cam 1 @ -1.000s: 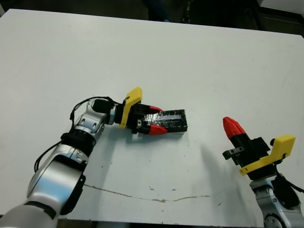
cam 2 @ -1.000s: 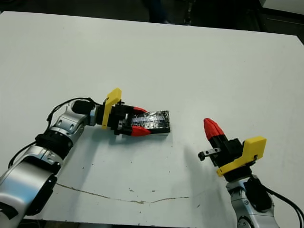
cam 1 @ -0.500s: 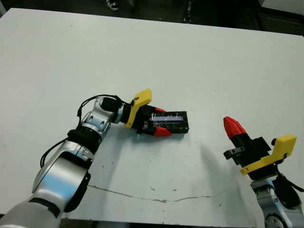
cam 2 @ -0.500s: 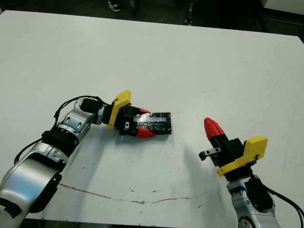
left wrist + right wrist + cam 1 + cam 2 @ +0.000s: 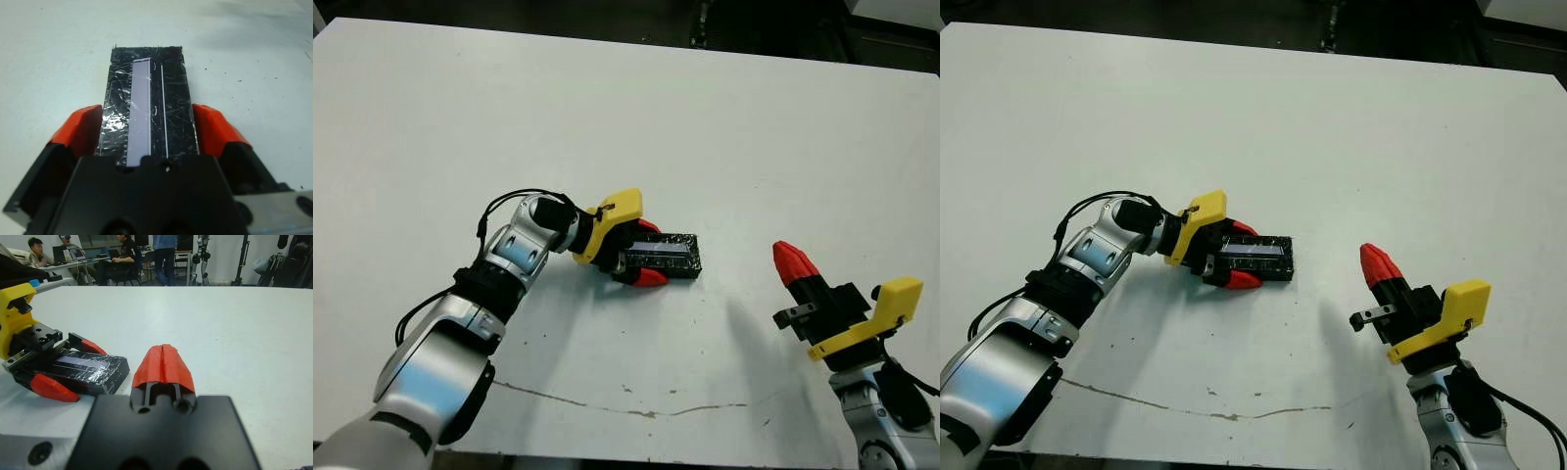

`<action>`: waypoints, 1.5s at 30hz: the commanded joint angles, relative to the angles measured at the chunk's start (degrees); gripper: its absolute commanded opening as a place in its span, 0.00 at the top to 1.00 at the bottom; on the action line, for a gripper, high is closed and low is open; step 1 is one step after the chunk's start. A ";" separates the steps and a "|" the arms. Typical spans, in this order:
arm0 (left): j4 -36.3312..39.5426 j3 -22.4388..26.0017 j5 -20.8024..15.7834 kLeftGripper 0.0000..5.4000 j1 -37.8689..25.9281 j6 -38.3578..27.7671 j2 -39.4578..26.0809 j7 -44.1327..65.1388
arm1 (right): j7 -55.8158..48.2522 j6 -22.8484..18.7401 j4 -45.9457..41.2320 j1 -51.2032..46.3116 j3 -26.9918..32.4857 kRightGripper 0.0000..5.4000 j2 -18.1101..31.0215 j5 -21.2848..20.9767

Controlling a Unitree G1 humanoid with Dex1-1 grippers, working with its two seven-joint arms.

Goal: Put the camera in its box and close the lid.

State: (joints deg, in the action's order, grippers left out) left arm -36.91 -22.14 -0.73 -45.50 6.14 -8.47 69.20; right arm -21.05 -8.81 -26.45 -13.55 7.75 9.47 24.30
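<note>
Jaws of your left gripper (image 5: 146, 131) stand apart and straddle the lid (image 5: 146, 98); its red fingertips (image 5: 80, 126) sit against or just beside the two long edges, and contact cannot be confirmed from the wrist view. Your right gripper (image 5: 163, 363) has its jaws pressed together, holding nothing, and hangs above the desk (image 5: 724, 127) well apart from the work.

The lid lies flat with its pale silver-lilac strip facing up, seated squarely on what you should judge to be the box beneath it. Only a dark stack shows, so the box and the camera are hidden. The camera is not visible anywhere on the desk, and it is presumably inside.

Judgement: the closing step is at or near its end.

Risks from here:
- Pulling the left gripper back with the fingertips rubbing the lid's edges could drag the whole stack across the desk or lift the lid at one end.
- Squeezing harder could tilt the lid out of its seat.
- You cannot verify that the lid is fully down along its far end; a slight gap would go unnoticed.

People sit at workstations beyond the desk's far edge, clear of both arms.
</note>
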 commanded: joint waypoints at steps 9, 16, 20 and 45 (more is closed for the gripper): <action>-1.84 -1.16 -0.31 0.00 4.45 0.04 2.24 -0.43 | -0.30 0.16 0.35 -0.84 0.36 1.00 0.86 -0.09; 1.71 1.41 -2.63 0.00 6.46 4.84 -1.62 0.80 | 0.04 -0.41 0.24 -0.77 0.23 1.00 0.77 0.00; 7.15 3.51 -4.22 0.00 9.41 5.77 -6.18 0.61 | 0.28 -0.07 0.17 -0.83 0.10 1.00 0.65 -0.44; 20.85 22.41 -12.56 0.00 22.62 9.78 -25.45 -9.44 | -0.59 0.19 0.71 -0.59 -0.31 1.00 1.01 0.50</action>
State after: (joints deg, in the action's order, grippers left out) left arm -17.93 -1.03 -12.71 -24.35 14.67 -33.34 61.43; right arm -21.40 -8.78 -26.16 -13.84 7.27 9.57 25.07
